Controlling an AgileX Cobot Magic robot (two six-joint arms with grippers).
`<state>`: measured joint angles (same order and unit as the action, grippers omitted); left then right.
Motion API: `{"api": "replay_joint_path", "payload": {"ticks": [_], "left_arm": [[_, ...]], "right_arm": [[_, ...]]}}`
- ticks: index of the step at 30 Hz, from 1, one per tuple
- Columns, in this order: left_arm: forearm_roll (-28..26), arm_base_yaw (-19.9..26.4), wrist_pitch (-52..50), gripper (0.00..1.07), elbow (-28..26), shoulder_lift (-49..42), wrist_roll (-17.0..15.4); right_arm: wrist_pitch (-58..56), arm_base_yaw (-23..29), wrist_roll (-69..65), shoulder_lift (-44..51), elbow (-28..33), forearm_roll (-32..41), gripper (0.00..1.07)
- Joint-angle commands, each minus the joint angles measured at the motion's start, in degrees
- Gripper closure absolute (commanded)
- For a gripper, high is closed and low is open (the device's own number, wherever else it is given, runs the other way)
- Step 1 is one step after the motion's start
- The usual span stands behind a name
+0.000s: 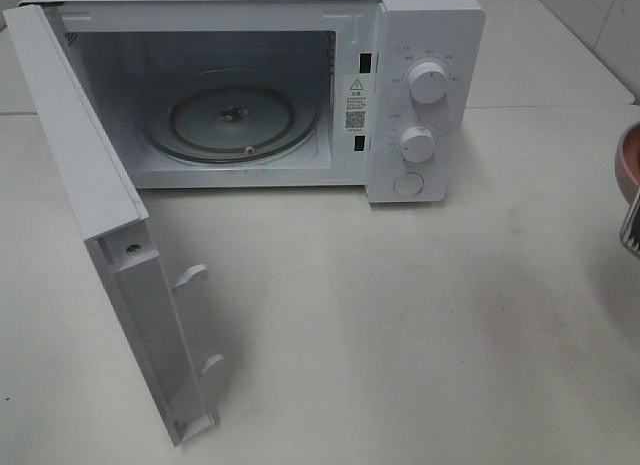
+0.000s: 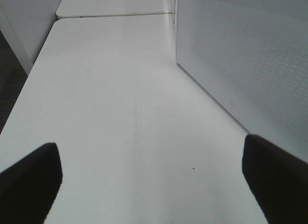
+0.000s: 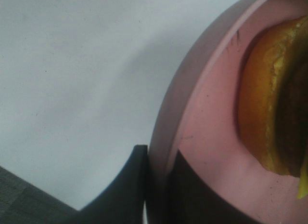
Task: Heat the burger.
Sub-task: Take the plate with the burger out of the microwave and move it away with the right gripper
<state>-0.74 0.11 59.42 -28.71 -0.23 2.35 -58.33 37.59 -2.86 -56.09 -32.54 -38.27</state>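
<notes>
1. On the inner front frame of the white box-shaped microwave oven (image 1: 300,85), right of the cavity — a small white warning sticker (image 1: 356,103) bearing a black triangle sign, lines of tiny print and what looks like a square code; none of it legible.
2. Around the upper round white control knob (image 1: 429,82) — faint grey scale marks and figures, too small to read.
3. Around the lower round white control knob (image 1: 417,143) — similar faint marks, likewise unreadable.
4. On the perforated white outer face of the open oven (image 2: 240,70) door in the left wrist view — a tiny faint mark low down, not decipherable.
5. Nowhere else any lettering, brand or number to be made out.
</notes>
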Motion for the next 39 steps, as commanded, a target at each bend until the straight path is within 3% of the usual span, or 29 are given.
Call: {"api": "replay_joint_path", "payload": {"ticks": [1, 16, 26, 39], "left_arm": [[-0.1, 0.2, -0.5, 0.12, 0.2, -1.3, -0.2], [-0.1, 0.2, -0.5, 0.12, 0.2, -1.3, -0.2], [-0.1, 0.2, -0.5, 0.12, 0.2, -1.3, -0.2], [-0.1, 0.2, -0.5, 0.12, 0.2, -1.3, -0.2]], "right_arm": [[-0.9, -0.1, -5.9, -1.7, -0.9, -5.2, 1.07], [-4.8, -0.1, -38.0, -17.1, -2.9, -8.0, 1.07], [-6.4, -0.8, -48.1, -25.3, -5.2, -7.7, 1.06], [-0.6, -8.9, -51.3, -34.4, -8.3, -8.1, 1.03]]}}
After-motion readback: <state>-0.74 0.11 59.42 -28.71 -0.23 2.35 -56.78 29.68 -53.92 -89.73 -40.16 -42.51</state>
